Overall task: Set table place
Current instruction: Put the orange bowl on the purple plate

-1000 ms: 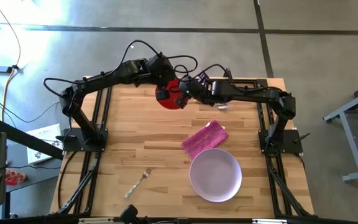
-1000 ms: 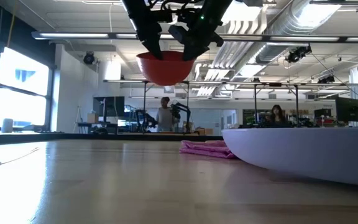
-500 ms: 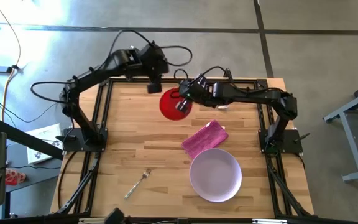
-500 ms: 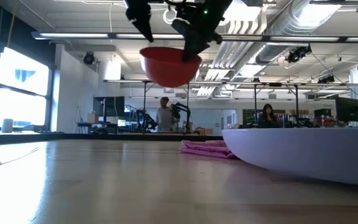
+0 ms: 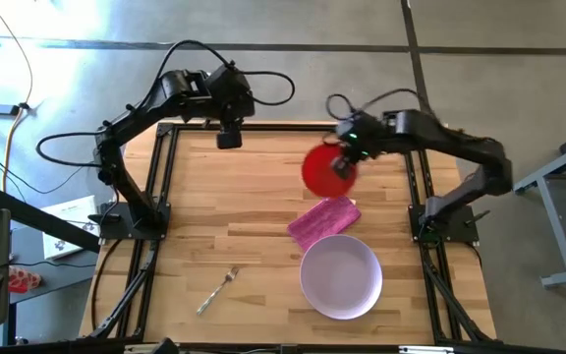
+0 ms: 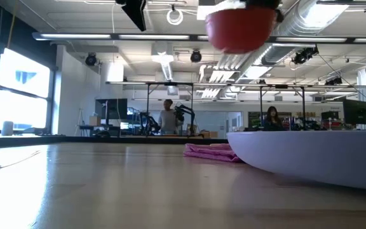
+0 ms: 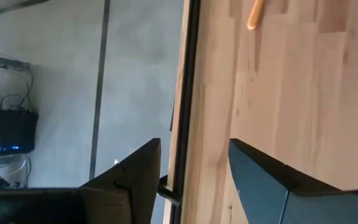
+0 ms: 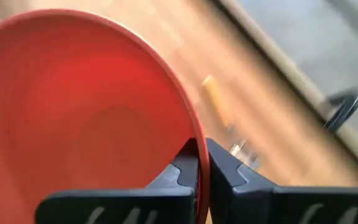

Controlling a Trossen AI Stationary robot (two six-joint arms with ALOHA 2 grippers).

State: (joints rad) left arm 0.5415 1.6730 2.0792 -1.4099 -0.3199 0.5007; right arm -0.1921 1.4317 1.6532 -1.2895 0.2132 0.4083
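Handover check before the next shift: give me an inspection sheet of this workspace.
Surface: light-wood table, black rail frame.
Job's things: red bowl held in the air above the table's far side; magenta napkin flat, just beyond the lavender plate; fork near the front left; yellow-handled spoon lying on the wood.
Clutter: nothing seen.
Grippers: right gripper pinching the bowl's rim; left gripper open, empty, over the far edge.
Cables: black loops along both arms.
Surroundings: concrete floor; people at benches far behind.
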